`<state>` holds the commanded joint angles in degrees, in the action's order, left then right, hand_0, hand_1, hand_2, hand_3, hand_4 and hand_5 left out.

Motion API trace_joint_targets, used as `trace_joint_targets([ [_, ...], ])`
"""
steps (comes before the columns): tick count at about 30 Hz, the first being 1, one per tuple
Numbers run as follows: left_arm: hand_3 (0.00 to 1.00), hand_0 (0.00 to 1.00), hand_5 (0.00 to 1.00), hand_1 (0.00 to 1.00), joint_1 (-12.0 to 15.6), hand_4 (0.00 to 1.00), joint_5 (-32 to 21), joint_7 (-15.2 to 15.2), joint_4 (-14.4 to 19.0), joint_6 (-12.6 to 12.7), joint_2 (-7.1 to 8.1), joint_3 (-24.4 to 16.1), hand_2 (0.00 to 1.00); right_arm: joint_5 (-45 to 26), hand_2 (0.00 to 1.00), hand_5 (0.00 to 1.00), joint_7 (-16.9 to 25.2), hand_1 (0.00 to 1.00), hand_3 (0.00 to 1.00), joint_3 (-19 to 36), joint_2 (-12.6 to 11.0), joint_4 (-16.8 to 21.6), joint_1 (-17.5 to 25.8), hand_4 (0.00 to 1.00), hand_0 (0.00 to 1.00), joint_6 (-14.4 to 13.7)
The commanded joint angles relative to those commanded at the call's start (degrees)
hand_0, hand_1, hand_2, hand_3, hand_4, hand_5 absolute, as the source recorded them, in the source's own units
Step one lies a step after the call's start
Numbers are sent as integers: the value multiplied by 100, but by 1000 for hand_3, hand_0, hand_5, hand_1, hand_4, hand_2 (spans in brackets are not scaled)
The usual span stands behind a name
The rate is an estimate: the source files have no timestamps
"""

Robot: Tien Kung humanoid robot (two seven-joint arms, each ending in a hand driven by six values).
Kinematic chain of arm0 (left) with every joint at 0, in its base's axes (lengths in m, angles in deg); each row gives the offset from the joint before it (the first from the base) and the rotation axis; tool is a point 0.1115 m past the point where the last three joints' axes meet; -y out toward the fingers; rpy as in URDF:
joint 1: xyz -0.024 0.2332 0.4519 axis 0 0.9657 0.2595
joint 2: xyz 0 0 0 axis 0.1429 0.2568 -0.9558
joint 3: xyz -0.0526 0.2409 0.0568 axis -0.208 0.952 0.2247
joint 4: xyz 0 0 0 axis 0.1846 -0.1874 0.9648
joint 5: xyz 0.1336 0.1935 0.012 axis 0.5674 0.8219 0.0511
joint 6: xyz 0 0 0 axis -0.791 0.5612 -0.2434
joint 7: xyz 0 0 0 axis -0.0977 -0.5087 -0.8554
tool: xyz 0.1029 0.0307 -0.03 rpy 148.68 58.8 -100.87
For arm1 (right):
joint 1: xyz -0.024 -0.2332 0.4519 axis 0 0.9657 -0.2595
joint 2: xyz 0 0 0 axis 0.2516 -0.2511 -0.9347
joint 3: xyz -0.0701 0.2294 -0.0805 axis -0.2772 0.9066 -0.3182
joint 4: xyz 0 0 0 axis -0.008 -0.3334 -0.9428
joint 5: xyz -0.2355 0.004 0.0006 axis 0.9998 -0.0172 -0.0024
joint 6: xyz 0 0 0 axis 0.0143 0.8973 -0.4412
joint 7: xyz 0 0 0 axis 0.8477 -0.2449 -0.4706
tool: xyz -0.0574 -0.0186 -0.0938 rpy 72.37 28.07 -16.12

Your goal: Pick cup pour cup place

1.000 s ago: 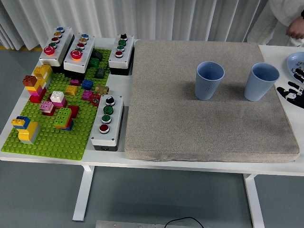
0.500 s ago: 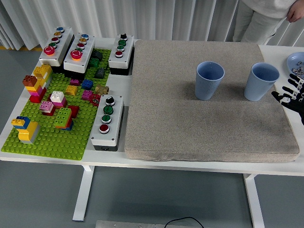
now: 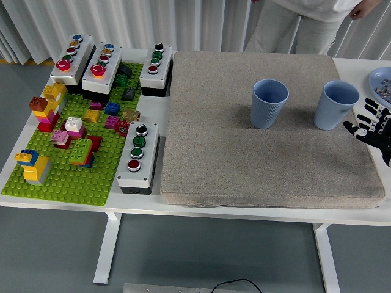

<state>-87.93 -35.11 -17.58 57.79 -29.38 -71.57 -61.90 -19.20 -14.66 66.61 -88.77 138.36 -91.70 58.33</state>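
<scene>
Two blue ribbed cups stand upright on a grey-brown mat (image 3: 256,165). One cup (image 3: 269,104) is near the mat's middle back, the other cup (image 3: 335,105) near its right back. My right hand (image 3: 369,125) comes in from the right edge with its black fingers spread, holding nothing. It is just right of the right cup and apart from it. My left arm is out of view.
A green brick baseplate (image 3: 61,177) with coloured bricks lies at the left. Several button boxes (image 3: 137,157) stand beside and behind it. A blue plate (image 3: 379,76) with small items sits at the far right. A person (image 3: 305,24) stands behind the table.
My right hand has come in further from the right edge toward the right cup. The person behind the table has moved left.
</scene>
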Motion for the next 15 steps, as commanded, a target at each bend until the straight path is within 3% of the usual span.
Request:
trace_joint_targets([
  [15,670,730,890,799,-35,509,-8,-4,0,-3,-10,5,833,-27,998,346,-6,906,988,-43,41,-133,-101,855,925,5],
])
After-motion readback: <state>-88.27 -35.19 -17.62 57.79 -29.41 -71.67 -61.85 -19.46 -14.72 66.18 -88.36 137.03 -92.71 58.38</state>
